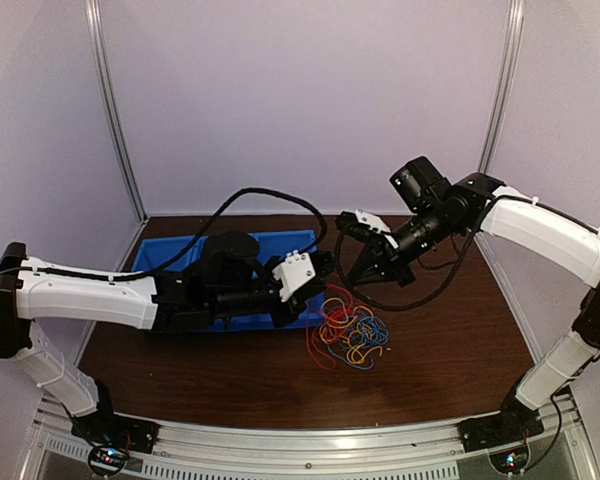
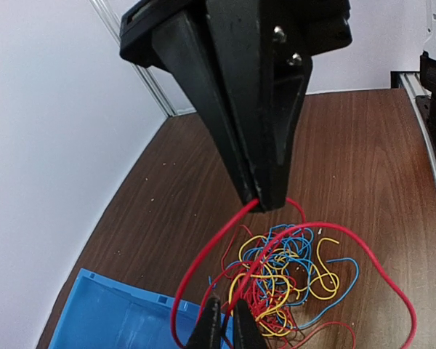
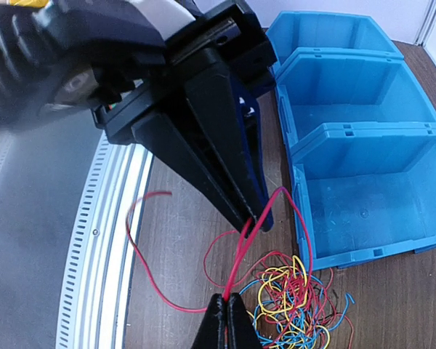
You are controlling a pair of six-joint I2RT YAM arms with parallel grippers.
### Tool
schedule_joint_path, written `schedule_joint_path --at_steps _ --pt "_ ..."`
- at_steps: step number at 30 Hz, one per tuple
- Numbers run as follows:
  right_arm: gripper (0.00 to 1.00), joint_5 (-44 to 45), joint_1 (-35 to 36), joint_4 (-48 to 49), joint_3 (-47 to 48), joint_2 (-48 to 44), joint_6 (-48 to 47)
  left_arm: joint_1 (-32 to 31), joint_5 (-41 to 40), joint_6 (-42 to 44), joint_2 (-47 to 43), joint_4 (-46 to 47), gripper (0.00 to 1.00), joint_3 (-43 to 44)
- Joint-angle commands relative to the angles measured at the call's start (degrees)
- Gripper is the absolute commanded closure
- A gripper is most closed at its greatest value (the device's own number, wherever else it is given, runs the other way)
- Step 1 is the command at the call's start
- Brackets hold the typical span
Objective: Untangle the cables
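The left wall stands close beside the left arm, which lies across a row of blue bins. In the right wrist view the bins sit just behind the meeting jaws, three in a line. Only bare blue floor shows inside them.

The left gripper reaches out past the bins' right end. Its jaws are nearly together, with only a slit showing between its fingertips. A red strand runs into the tips.

Directly below both sets of jaws, and a little toward the near edge, the cables lie on the table. They form one loose heap of red, blue and yellow loops, touching the bins' front corner.

The right gripper points down and leftward, tip to tip with the left one. Its jaws are pinched tight on the same red strand, which hangs in slack loops above the heap.

Right of the jaws the brown tabletop is open up to the right wall. In front of the heap, a strip of wood runs to the metal rail at the near edge.
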Motion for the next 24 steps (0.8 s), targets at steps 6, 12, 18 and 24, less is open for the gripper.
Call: schedule_joint_path --at_steps 6,12,18,24 --pt "1.0 -0.77 1.23 -3.14 1.2 1.66 -2.41 0.05 -0.75 2.96 -1.97 3.06 0.99 1.1" --pt "1.0 0.93 1.21 -2.13 0.42 2.79 -2.83 -0.02 -1.15 1.83 -6.77 3.2 0.99 -2.77" --pt "1.0 0.39 1.32 -3.68 0.06 4.56 -4.8 -0.03 -1.38 -4.57 -12.28 9.45 0.71 -11.6" --pt "1.0 -1.98 1.83 -5.26 2.42 5.29 -5.32 -0.01 2.15 -5.9 -7.69 13.16 0.61 -12.08"
